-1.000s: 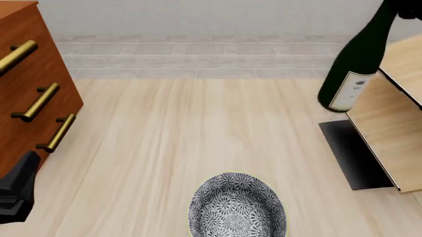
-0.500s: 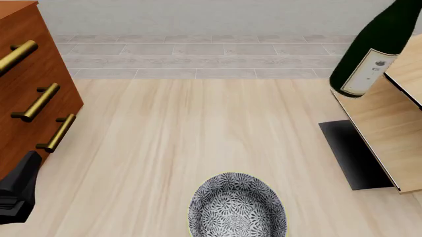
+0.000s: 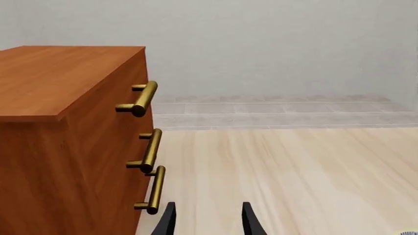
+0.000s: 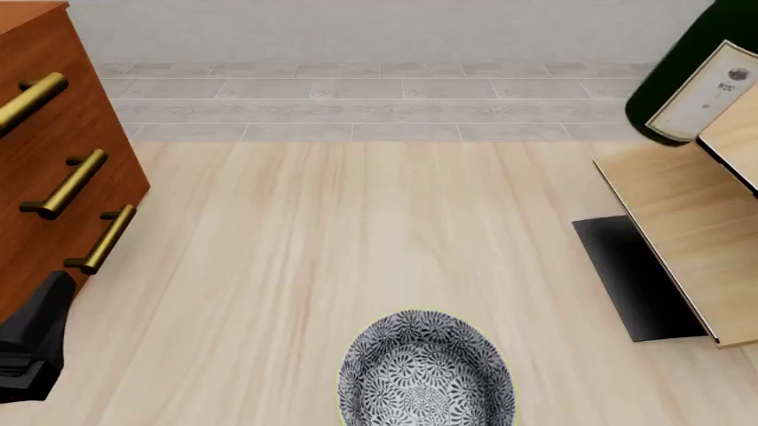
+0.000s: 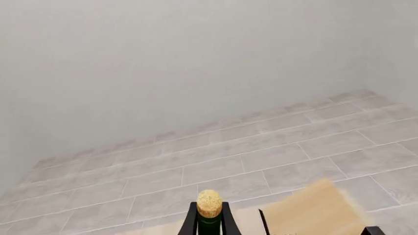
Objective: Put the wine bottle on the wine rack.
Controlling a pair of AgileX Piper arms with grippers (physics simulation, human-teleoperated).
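Note:
The wine bottle [image 4: 677, 67] hangs tilted at the far right, above the upper end of the wine rack [image 4: 687, 222]. Only its dark green lower body and white label show there; the neck runs out of the frame. In the right wrist view my right gripper [image 5: 209, 224] is shut on the bottle's neck just below the tan cork [image 5: 209, 202], with a pale rack panel [image 5: 313, 210] beneath. The right gripper is out of the front view. My left gripper [image 3: 207, 223] is open and empty beside the cabinet; it also shows low at the left of the front view [image 4: 30, 342].
A reddish-brown drawer cabinet [image 4: 59, 160] with brass handles stands at the left. A black-and-white patterned bowl [image 4: 427, 373] sits at the front middle. The rack's flat black base [image 4: 634, 275] lies on the pale wood table. Grey tiled floor lies beyond.
The bottle has risen and moved right, from beside the rack's panel to above its upper end. The left arm has not moved.

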